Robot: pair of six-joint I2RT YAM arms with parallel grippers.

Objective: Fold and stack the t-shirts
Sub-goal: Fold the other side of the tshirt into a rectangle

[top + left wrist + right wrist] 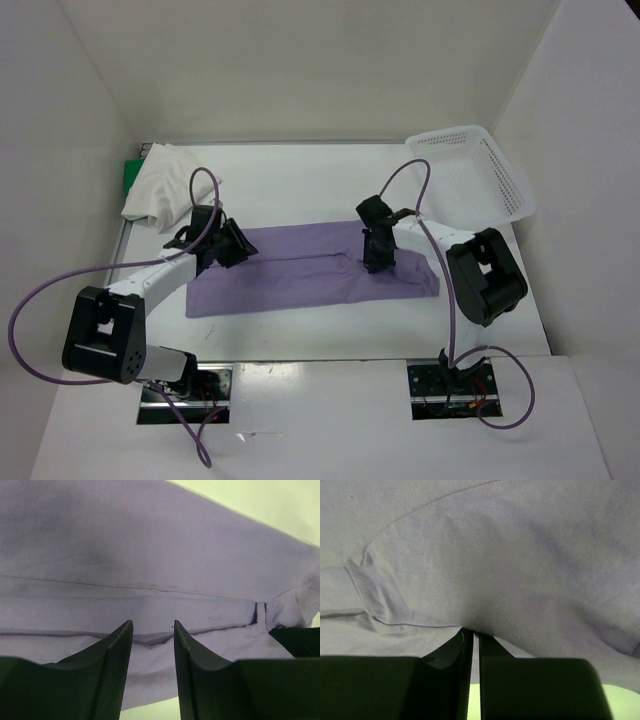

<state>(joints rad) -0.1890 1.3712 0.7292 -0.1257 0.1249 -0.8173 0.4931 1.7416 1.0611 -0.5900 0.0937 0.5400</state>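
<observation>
A lavender purple t-shirt (310,270) lies folded into a long band across the middle of the table. My left gripper (232,243) sits at its left end. In the left wrist view this gripper (152,624) is open, its fingertips (122,635) resting over a fold edge of the purple cloth (160,555). My right gripper (379,262) is down on the band's right part. In the right wrist view its jaws (475,634) stand almost together, pinching a bulge of purple cloth (485,570). A white t-shirt (165,185) lies folded at the back left, on top of a green t-shirt (132,175).
A white mesh basket (470,175) stands tilted at the back right corner. White walls close in the table (300,170) on the left, back and right. Purple cables loop from both arms.
</observation>
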